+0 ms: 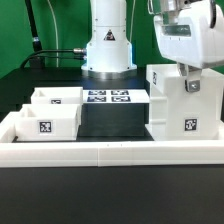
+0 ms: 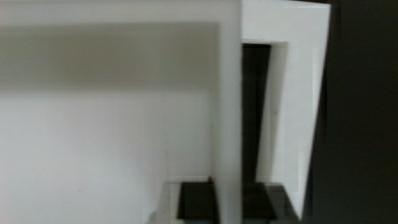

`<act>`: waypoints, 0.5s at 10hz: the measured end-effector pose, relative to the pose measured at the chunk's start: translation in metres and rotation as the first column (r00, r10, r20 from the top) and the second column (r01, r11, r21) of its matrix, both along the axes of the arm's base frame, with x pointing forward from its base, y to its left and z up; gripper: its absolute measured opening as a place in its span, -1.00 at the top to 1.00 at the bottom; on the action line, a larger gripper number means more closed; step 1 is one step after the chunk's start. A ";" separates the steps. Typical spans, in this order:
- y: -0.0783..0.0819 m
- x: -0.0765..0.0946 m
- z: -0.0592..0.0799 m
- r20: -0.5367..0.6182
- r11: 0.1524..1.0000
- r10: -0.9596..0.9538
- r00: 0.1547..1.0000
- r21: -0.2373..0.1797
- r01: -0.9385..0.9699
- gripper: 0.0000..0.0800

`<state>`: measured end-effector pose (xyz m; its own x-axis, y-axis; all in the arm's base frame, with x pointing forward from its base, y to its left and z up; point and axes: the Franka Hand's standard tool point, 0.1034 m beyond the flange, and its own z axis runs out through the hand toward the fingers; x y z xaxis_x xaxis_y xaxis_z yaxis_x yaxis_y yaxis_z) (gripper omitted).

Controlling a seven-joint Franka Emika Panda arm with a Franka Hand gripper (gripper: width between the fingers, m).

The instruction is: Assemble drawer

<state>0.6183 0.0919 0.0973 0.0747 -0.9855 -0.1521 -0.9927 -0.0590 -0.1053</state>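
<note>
Gripper [image 1: 187,83] is on the casing [image 1: 180,118] at the ext. view's right. Its fingers [image 2: 196,203] sit either side of the casing's top wall and are clamped on it, w/ no gap seen in wrist view (blurry, tho). Casing is held upright a little above the black table [image 1: 115,125], just behind the long white rail [image 1: 110,152]. Front tray [image 1: 45,122] & rear tray [image 1: 57,97] sit at the ext. view's left, close together and well apart from the casing. Marker board [image 1: 108,97] lies between.
</note>
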 end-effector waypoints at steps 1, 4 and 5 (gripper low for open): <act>0.000 0.004 0.000 -0.007 1.000 -0.008 1.000 0.000 0.008 0.90; -0.001 0.019 0.000 -0.004 1.000 -0.017 1.000 -0.001 0.017 0.90; -0.001 0.019 0.000 -0.004 1.000 -0.017 1.000 -0.001 0.017 0.90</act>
<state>0.6373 0.0913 0.0976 0.0570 -0.9868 -0.1517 -0.9940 -0.0418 -0.1015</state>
